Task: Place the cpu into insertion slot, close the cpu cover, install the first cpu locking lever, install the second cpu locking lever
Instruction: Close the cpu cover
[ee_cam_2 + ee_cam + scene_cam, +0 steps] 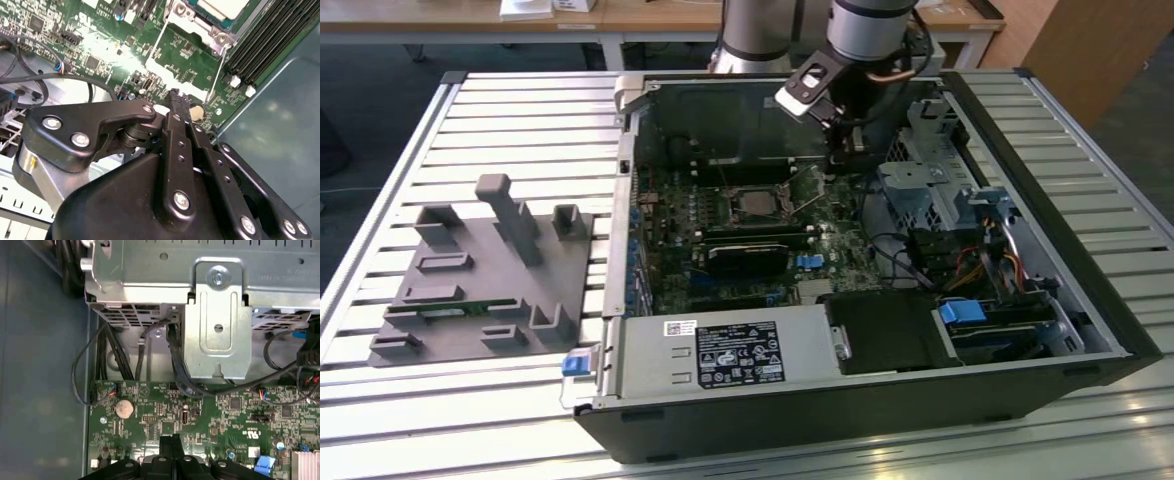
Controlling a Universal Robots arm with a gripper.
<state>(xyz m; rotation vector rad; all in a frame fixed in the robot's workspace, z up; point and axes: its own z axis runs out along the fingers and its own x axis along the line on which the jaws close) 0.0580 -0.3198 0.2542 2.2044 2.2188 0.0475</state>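
The computer case [1107,330] lies open on the slatted table [400,420], with the green motherboard [670,285] flat on its floor. The cpu [754,203] sits in the socket near the middle of the motherboard, its pale metal top facing up; in the second wrist view it [220,6] shows at the board's far part, with the silver cpu cover [186,15] lying around its edge. Two wire levers [159,40] run out from that frame at a slant across the board; whether they are latched cannot be told. The gripper [843,172] hangs over the motherboard beside the socket, on the side toward the metal drive cage [914,195], apart from the cpu. Its black fingers are pressed together with nothing between them, as both wrist views show [176,95] [170,438]. In the first wrist view the tips point at the board just short of its edge, near the coin battery [124,408] and below a steel bracket [217,325]. A grey fixture block [480,280] rests on the table by the case's side at the exterior view's left
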